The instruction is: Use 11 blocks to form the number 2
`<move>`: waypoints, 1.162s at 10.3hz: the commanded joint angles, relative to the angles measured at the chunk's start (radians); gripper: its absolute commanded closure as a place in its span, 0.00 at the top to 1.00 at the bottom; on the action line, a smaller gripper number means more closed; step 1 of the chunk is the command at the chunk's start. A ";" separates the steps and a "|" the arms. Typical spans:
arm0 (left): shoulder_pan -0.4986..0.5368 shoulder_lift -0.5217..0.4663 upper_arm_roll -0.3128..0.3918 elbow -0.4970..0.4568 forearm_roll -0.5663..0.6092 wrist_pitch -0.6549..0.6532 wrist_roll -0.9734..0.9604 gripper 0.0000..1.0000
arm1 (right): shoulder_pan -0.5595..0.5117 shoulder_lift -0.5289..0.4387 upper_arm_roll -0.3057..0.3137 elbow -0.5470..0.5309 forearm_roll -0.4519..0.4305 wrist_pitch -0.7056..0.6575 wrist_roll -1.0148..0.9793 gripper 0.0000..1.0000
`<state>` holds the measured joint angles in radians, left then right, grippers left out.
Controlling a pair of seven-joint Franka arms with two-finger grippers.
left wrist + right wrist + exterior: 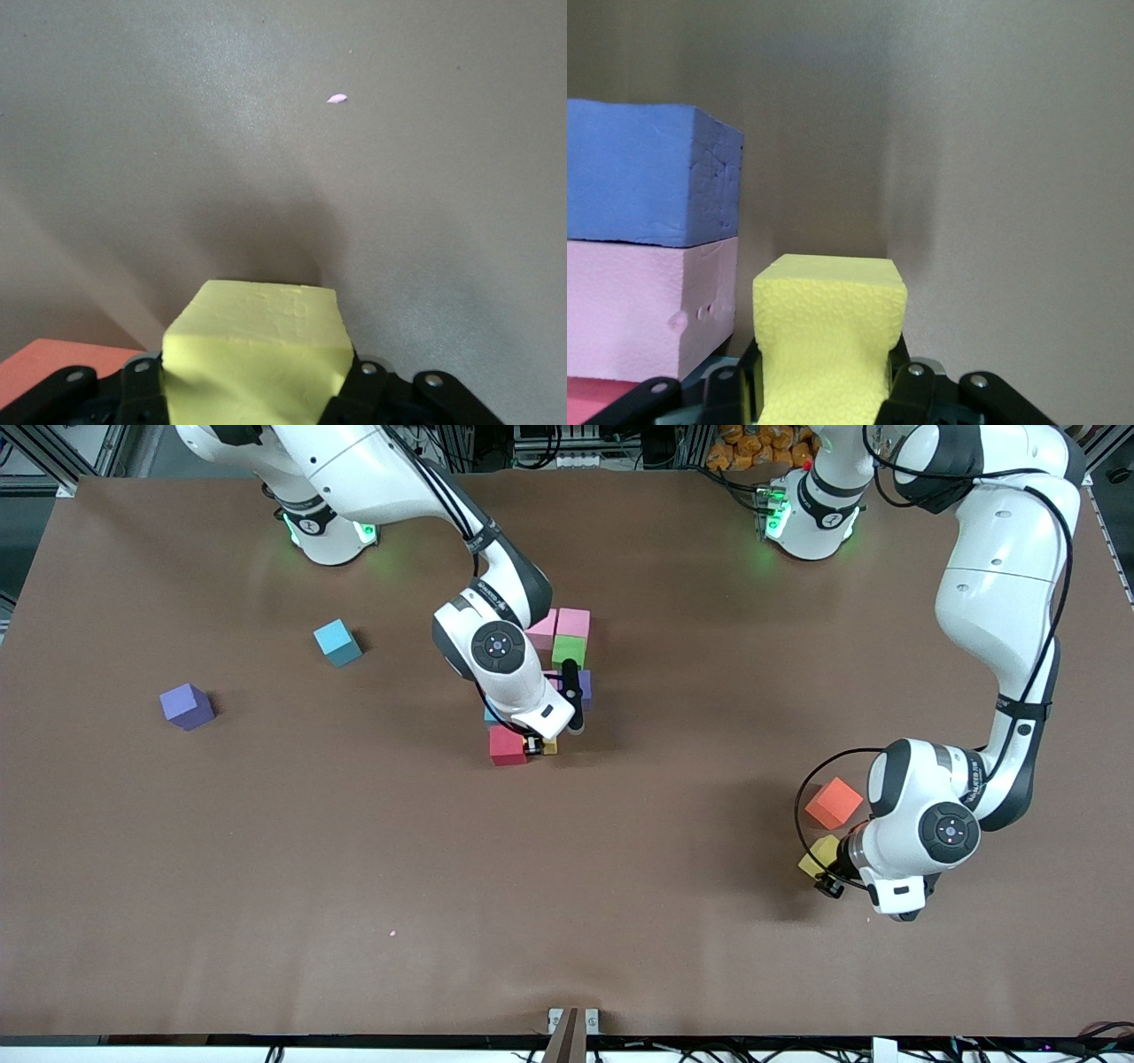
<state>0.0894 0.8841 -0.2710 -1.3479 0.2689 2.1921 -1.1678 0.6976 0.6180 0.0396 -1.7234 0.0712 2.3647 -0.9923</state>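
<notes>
In the middle of the table stands a joined group of blocks: three pink [573, 622], a green [569, 651], a purple [585, 687], a cyan and a crimson [507, 746]. My right gripper [542, 746] is down beside the crimson one, shut on a yellow block [828, 336], next to a pink block [647, 305] and the purple block [647, 173]. Toward the left arm's end, my left gripper [828, 872] is shut on another yellow block [257, 345], low over the table beside an orange block [834, 803].
A loose cyan block [337, 643] and a loose purple block [187, 707] lie toward the right arm's end of the brown table [354, 850]. A tiny pink foam crumb [392, 933] lies nearer the front camera.
</notes>
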 commanded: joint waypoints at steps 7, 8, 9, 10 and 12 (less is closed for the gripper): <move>-0.005 -0.022 0.000 -0.016 0.006 -0.008 -0.029 0.14 | -0.018 -0.024 0.005 -0.042 -0.007 0.042 -0.022 0.51; -0.005 -0.022 0.000 -0.016 0.006 -0.008 -0.029 0.14 | -0.020 -0.023 0.005 -0.042 -0.008 0.060 -0.022 0.52; -0.005 -0.022 0.000 -0.016 0.006 -0.008 -0.029 0.14 | -0.020 -0.018 0.005 -0.042 -0.010 0.065 -0.022 0.53; -0.005 -0.022 0.000 -0.017 0.006 -0.008 -0.029 0.14 | -0.020 -0.015 0.005 -0.042 -0.010 0.065 -0.022 0.53; -0.005 -0.022 0.000 -0.017 0.006 -0.008 -0.029 0.14 | -0.024 -0.015 0.005 -0.044 -0.010 0.065 -0.022 0.53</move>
<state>0.0878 0.8837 -0.2728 -1.3480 0.2689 2.1916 -1.1785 0.6887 0.6150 0.0364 -1.7487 0.0712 2.4196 -1.0004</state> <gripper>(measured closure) 0.388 0.467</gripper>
